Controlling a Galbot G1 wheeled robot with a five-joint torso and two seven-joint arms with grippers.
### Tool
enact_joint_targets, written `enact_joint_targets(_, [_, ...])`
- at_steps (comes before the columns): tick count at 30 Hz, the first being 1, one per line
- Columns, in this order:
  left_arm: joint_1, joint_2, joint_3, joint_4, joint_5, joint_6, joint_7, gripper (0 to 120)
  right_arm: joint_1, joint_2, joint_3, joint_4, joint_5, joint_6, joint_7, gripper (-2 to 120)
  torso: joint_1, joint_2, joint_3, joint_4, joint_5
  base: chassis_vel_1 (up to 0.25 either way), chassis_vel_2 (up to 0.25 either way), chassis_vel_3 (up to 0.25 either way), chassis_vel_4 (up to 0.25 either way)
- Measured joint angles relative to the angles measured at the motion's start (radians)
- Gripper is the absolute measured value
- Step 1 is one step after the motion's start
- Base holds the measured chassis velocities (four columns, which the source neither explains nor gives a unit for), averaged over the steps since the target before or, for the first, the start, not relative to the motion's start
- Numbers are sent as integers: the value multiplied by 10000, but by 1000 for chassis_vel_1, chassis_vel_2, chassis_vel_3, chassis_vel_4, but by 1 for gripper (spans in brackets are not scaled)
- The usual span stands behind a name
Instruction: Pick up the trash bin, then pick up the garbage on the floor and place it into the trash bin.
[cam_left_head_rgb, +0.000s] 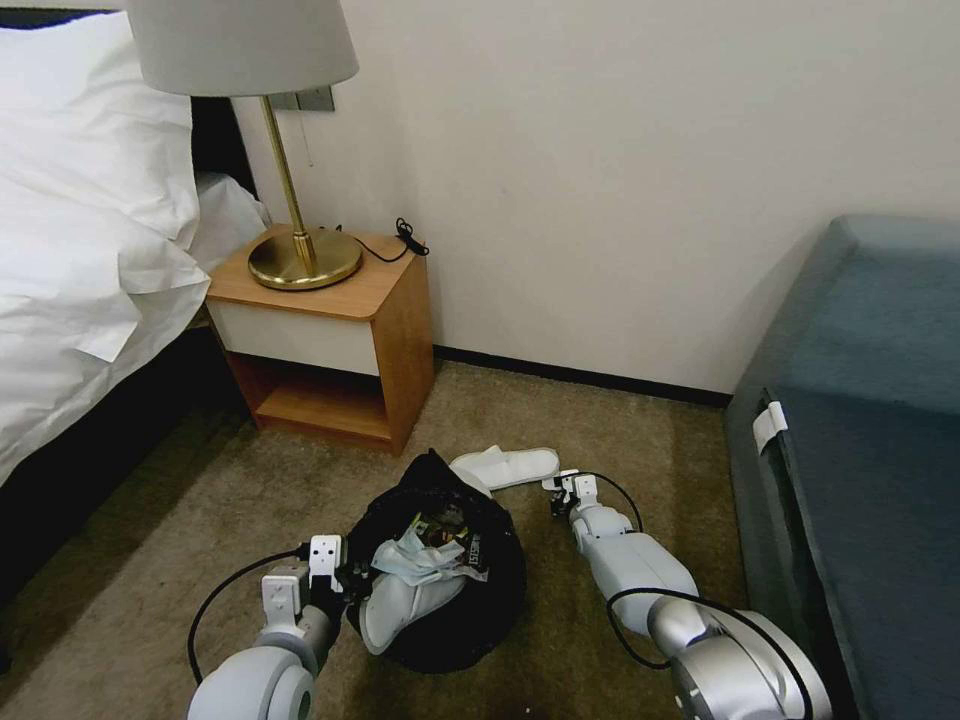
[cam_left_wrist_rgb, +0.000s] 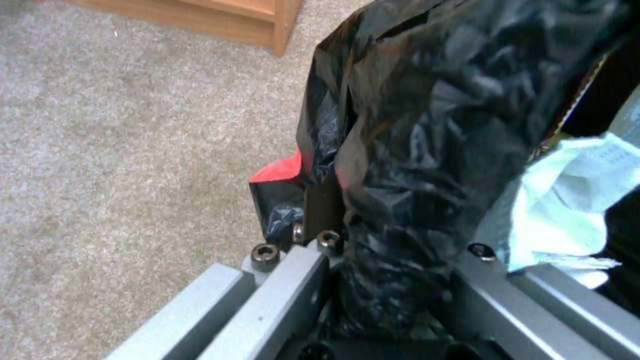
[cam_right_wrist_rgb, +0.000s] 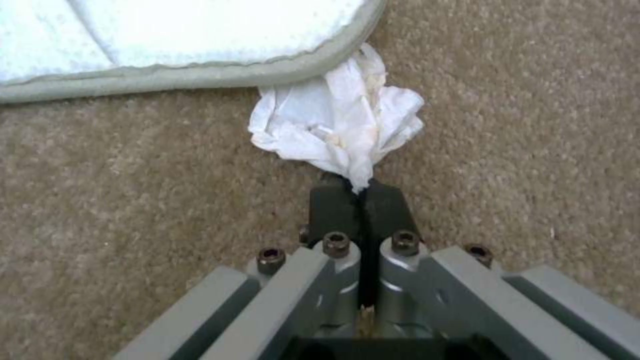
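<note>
Closest to me, my left gripper (cam_left_head_rgb: 335, 585) is clamped on the crinkly black liner at the rim of the trash bin (cam_left_head_rgb: 440, 580), holding its mouth up and open toward my other arm so litter can go straight in; a white slipper (cam_left_head_rgb: 400, 610), a pale tissue and wrappers already lie inside. Just beyond the bin, my right gripper (cam_right_wrist_rgb: 359, 197) is down at the carpet with its fingers pinched together on a corner of a crumpled white tissue (cam_right_wrist_rgb: 340, 127). That tissue lies against the edge of the second white slipper (cam_left_head_rgb: 505, 466), which rests on the floor before the nightstand (cam_left_head_rgb: 330, 330).
</note>
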Motion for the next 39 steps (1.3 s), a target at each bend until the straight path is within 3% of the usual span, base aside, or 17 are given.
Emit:
enact_joint_targets(14, [-360,189,-78,504,-266,26,-81,0,-758,-405,-146,1310,-2,-86,413,0,1,0,0,-3,-1,0,0,0,0])
enact_joint_targets(16, [-773,428,-170,955,-598,91,-167,0,-1449,-749,22,2482,-159,-289,626,0,1,0,0,-3,-1,0,0,0,0])
enact_joint_targets(24, [-1238,892,-121,1420,-1058,139,-242,0,-2757,-1254,678,4495,-382,-399,986,0,1,0,-1,-2,1,0,0,0,0])
enact_joint_targets(39, [-1937,1308,457,2198,-1550,226,-430,0,-4701,-2019,1025,8985,-1506,225,1820,0,0,0,-2,-1,-2,0,0,0,0])
